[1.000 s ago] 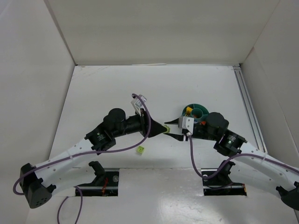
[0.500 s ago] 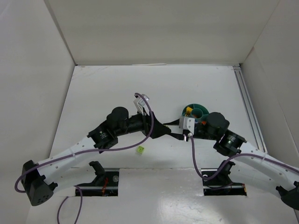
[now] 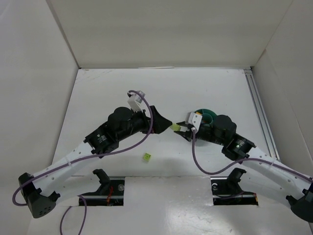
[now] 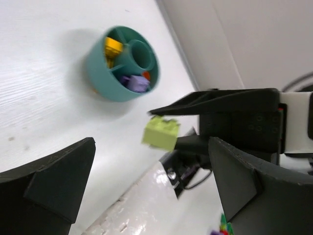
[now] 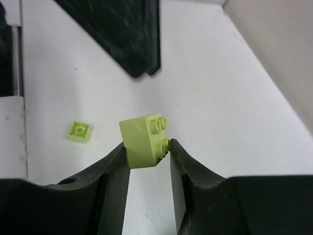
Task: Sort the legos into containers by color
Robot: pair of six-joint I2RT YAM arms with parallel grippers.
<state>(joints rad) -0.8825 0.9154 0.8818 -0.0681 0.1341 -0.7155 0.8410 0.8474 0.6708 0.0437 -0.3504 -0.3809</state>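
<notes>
Pulled back and to the left since a second ago, the left gripper (image 3: 165,121) no longer carries the lime green brick (image 5: 144,142), which it then held at its tip; the brick now sits in the right gripper (image 3: 180,129), whose tips have closed in from the wider spread seen earlier. From the right wrist, the brick is pinched at its lower part between the two black fingers (image 5: 115,171), narrow around it and touching both sides, with two studs showing beside the right-hand finger. It is held clear of the white table (image 3: 107,98), just left of the teal bowl (image 4: 105,78) in the overhead view, where the right arm hides part of the bowl. The left gripper's fingers (image 4: 54,181) stand wide apart and hold nothing; from the left wrist the brick shows between and beyond them, touching neither. The bowl's compartments hold a yellow brick (image 4: 113,46) and a purple brick (image 4: 134,83), in separate sections beside the central cup. A flat lime piece (image 3: 146,157) lies on the table toward the near edge, between the two arms and well apart from both grippers.
</notes>
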